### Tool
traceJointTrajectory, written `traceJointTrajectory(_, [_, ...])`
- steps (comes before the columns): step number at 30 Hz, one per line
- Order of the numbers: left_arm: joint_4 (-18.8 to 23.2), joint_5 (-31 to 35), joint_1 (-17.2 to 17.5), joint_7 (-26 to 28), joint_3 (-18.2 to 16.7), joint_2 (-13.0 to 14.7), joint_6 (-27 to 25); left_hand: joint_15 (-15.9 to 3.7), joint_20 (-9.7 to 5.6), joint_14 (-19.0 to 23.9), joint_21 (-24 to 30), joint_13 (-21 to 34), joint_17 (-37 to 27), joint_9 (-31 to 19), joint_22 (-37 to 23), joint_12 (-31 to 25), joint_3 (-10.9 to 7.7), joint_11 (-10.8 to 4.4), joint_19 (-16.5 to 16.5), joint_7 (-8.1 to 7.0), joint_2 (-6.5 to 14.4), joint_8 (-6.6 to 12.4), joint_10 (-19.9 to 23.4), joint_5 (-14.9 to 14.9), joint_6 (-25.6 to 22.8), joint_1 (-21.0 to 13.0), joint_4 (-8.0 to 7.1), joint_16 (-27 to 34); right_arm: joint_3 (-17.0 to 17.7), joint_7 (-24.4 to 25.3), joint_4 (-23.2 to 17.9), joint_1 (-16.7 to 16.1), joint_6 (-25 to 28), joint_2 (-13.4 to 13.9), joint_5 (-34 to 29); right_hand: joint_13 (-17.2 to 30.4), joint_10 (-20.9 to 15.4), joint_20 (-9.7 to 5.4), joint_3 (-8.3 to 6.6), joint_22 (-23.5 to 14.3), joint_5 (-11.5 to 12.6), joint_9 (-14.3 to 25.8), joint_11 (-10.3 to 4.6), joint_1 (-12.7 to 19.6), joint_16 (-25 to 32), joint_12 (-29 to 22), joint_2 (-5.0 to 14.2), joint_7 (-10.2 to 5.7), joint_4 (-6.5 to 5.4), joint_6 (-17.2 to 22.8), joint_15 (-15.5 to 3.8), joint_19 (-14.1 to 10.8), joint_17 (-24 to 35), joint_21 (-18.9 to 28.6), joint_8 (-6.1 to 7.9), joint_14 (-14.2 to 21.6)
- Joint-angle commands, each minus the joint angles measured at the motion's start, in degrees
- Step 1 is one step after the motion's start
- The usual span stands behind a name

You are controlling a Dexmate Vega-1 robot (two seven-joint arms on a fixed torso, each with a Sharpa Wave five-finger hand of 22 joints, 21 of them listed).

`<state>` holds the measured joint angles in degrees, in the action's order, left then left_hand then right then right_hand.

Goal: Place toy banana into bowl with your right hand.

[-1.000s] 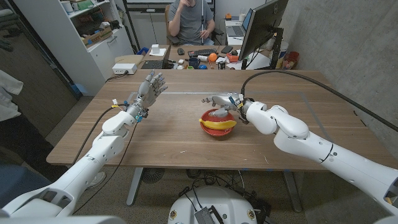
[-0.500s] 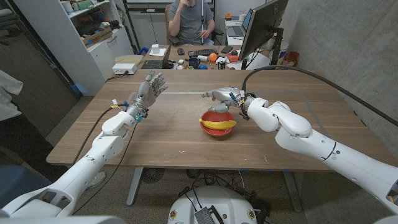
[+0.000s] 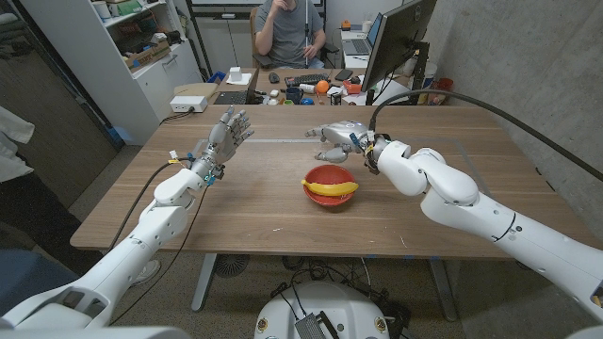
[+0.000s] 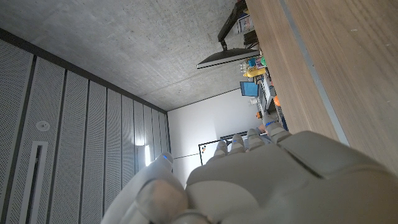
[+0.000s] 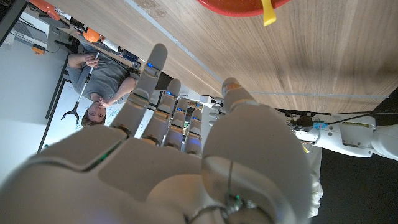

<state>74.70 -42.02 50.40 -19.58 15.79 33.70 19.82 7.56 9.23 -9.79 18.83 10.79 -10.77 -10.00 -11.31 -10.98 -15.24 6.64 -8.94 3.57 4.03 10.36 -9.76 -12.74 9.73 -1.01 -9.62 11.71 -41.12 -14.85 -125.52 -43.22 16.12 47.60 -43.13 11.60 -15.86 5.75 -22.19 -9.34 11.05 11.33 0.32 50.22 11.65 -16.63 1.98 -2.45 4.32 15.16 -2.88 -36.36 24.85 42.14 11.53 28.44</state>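
Office backdrop, wooden table [image 3: 236, 202], toy banana [image 3: 331, 188] in red bowl [image 3: 330, 176], right robot hand [image 3: 337, 138] seemingly empty, fingers apart.

Smooth matt wood grain on the table [image 3: 236, 202]. Glossy red plastic for the bowl [image 3: 329, 176], glossy yellow plastic for the toy banana [image 3: 332, 188]. Hard, faintly shiny white plastic shell on the right hand [image 5: 186, 162].
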Motion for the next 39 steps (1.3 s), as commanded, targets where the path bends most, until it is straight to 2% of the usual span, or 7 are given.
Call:
traceJointTrajectory(1, [0.82, 0.03, 0.58, 0.34, -0.2, 0.25, 0.2, -0.08, 0.09, -7.79, -0.2, 0.2, -0.21, -0.17, -0.29, -0.37, 0.17, -0.11, 0.26, 0.09, 3.57, 0.26, -5.6, -0.25, 3.57, 0.08, -0.14, 0.03, 1.69, 1.01, -1.4, -0.63, -0.08, 0.23, -0.56, 0.15, -0.04, 0.42, 0.33, 0.03, 0.37, 0.11, 0.08, -0.67, 0.38, 0.28, -0.02, 0.19, 0.06, -0.08, -0.46, -0.28, 0.15, -0.24, 0.04, -0.39])
traceJointTrajectory(39, [3.01, -0.03, 2.23, 1.29, -0.71, 0.76, 0.32, -0.1, 0.08, -7.76, -0.37, 0.2, -0.2, -0.17, -0.29, -0.38, 0.28, -0.04, 0.29, 0.05, 3.52, 0.26, -5.57, -0.26, 3.51, 0.03, -0.1, 0.02, 6.17, 4.74, -4.26, -2.02, -0.95, 1.27, 0.24, 0.17, -0.01, 0.65, 1.85, -0.01, -0.03, 0.08, -0.26, -2.41, 1.06, 1.16, 0.18, -0.2, -0.32, -0.07, -0.53, -0.03, 0.55, -1.89, 0.07, -1.35])
